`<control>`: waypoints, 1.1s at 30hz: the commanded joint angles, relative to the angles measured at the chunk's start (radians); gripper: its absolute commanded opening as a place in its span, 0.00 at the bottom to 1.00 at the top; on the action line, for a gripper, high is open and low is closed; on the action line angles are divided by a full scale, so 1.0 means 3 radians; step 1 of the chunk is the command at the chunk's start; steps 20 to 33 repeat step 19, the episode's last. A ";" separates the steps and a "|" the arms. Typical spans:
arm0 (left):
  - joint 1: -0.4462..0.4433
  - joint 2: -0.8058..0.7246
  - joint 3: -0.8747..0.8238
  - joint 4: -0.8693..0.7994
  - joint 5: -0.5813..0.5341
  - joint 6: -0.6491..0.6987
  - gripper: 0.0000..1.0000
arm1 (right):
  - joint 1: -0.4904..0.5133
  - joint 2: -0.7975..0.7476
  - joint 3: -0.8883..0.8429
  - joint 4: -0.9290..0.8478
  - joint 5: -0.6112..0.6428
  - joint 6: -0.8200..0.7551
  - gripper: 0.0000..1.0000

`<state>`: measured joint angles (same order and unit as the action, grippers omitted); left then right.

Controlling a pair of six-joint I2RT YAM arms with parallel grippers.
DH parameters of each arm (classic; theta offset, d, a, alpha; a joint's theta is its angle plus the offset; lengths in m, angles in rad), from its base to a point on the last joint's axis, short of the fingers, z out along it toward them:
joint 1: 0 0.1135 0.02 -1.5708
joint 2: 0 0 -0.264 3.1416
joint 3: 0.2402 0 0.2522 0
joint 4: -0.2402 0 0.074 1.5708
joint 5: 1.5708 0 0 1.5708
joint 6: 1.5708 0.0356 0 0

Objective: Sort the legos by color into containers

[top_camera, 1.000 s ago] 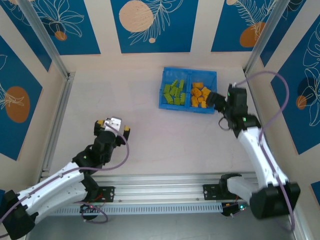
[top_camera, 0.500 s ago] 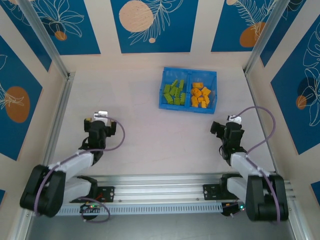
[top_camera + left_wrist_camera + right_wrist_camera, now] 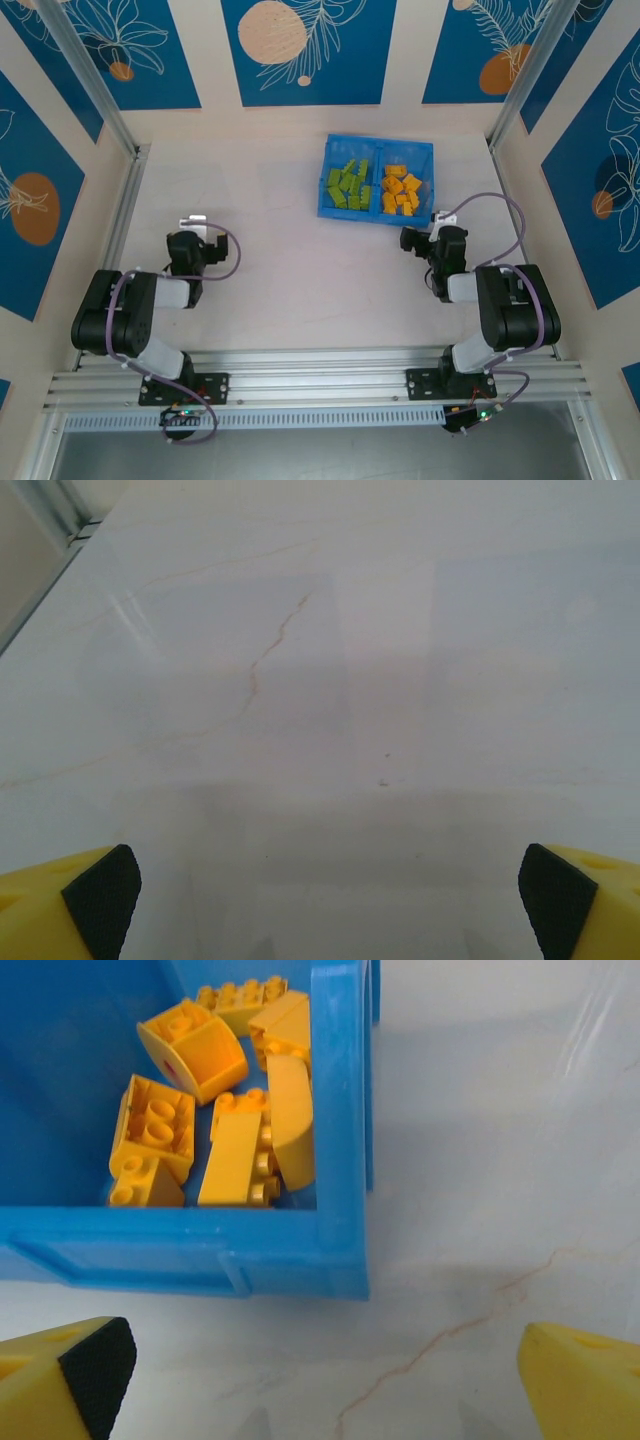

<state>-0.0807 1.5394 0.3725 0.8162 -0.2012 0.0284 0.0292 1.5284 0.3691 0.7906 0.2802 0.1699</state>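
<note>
The blue bin (image 3: 377,215) stands at the back centre of the table. Its left compartment holds the lime green legos (image 3: 348,184); its right compartment holds the orange-yellow legos (image 3: 402,188). The right wrist view looks down on the bin's near right corner (image 3: 340,1250) with several orange-yellow legos (image 3: 240,1150) inside. My right gripper (image 3: 422,236) is folded back low, just in front of that corner, open with nothing between its fingers (image 3: 85,1380). My left gripper (image 3: 198,243) is also folded back at the left, open over bare table, its fingers (image 3: 95,895) wide apart.
Both arms lie folded near their bases along the metal rail (image 3: 320,385) at the front. A metal frame post (image 3: 120,215) runs along the left side. The white marbled tabletop (image 3: 300,270) lies between the grippers.
Both arms have pulled back and folded down toward their bases. The right gripper has left the bin and dropped in front of it; the left gripper has retreated to the left.
</note>
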 commanded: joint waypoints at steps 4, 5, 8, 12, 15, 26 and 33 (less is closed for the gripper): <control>0.0009 -0.0013 0.0021 0.0196 0.0193 -0.0028 1.00 | 0.0023 -0.0020 0.0065 0.0225 0.0058 -0.0095 0.99; 0.0010 -0.0009 0.0020 0.0203 0.0199 -0.0026 1.00 | 0.0025 -0.0017 0.0063 0.0246 0.0062 -0.0101 0.99; 0.0008 -0.0012 0.0085 0.0078 0.0419 0.0050 1.00 | 0.0030 -0.0022 0.0066 0.0224 0.0066 -0.0106 0.99; 0.0021 -0.0012 0.0098 0.0056 0.0490 0.0064 1.00 | 0.0041 -0.0017 0.0075 0.0218 0.0070 -0.0116 0.99; 0.0023 -0.0012 0.0097 0.0057 0.0492 0.0064 1.00 | 0.0036 -0.0012 0.0087 0.0200 0.0063 -0.0112 0.99; 0.0024 -0.0013 0.0098 0.0056 0.0492 0.0064 1.00 | 0.0041 -0.0024 0.0063 0.0236 0.0068 -0.0114 0.99; 0.0024 -0.0013 0.0098 0.0056 0.0492 0.0064 1.00 | 0.0041 -0.0024 0.0063 0.0236 0.0068 -0.0114 0.99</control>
